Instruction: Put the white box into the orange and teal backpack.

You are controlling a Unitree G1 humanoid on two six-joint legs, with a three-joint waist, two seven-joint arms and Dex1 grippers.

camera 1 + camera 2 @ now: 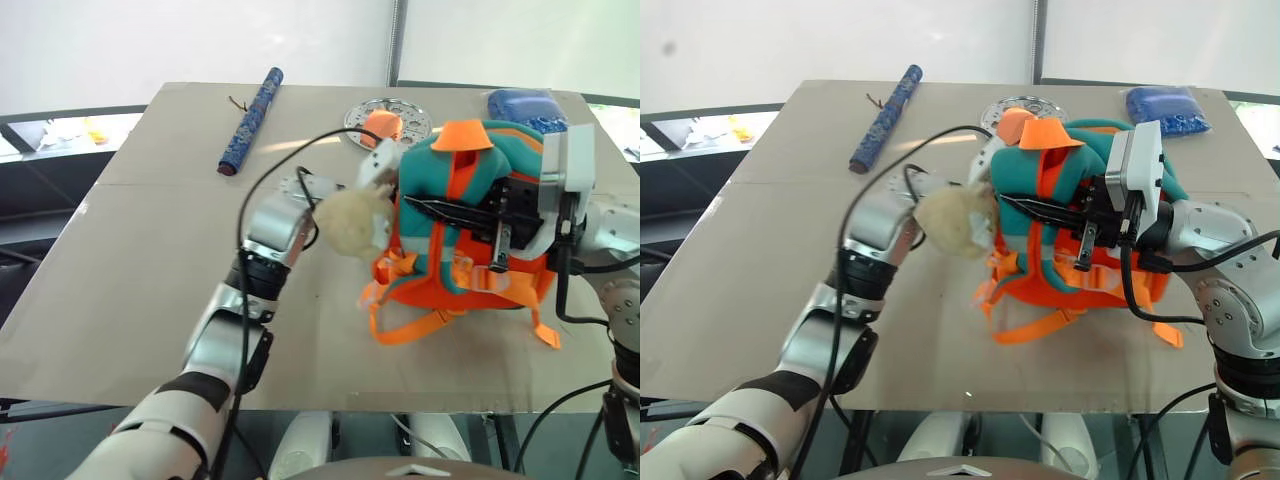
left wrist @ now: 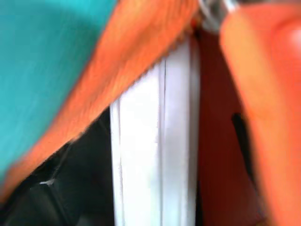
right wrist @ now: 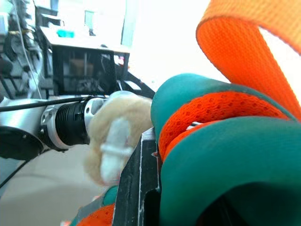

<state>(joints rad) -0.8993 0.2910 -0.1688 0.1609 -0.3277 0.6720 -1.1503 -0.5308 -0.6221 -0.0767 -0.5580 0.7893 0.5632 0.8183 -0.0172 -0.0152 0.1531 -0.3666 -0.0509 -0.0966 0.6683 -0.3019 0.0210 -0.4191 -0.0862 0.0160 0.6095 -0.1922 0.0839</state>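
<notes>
Up top, head views: orange and teal backpack (image 1: 465, 225) stands propped on the brown table (image 1: 130, 260), right of centre, straps trailing toward the near edge. Beige plush charm (image 1: 352, 222) hangs at its left side. Left gripper (image 1: 985, 170) reaches in at the pack's upper left, largely hidden behind the charm and fabric; cannot tell from here how its fingers stand. The left gripper's white camera housing pokes out just above the charm, against the teal panel. Right gripper (image 1: 1095, 215) is pressed together on the pack's teal fabric near the dark zip line, holding it. Behind the pack: round silver plate (image 1: 395, 118), blue pouch (image 1: 522, 103), and well to the left a rolled blue patterned tube (image 1: 251, 121).

Left wrist view: white box (image 2: 155, 150) seen close, standing on end between teal and orange fabric of the pack, dark interior beside it. Own fingers not made out.

Right wrist view: teal and orange panels bunched close, orange handle loop (image 3: 244, 42) above; plush charm hangs beside the left arm's silver wrist (image 3: 61, 125).
</notes>
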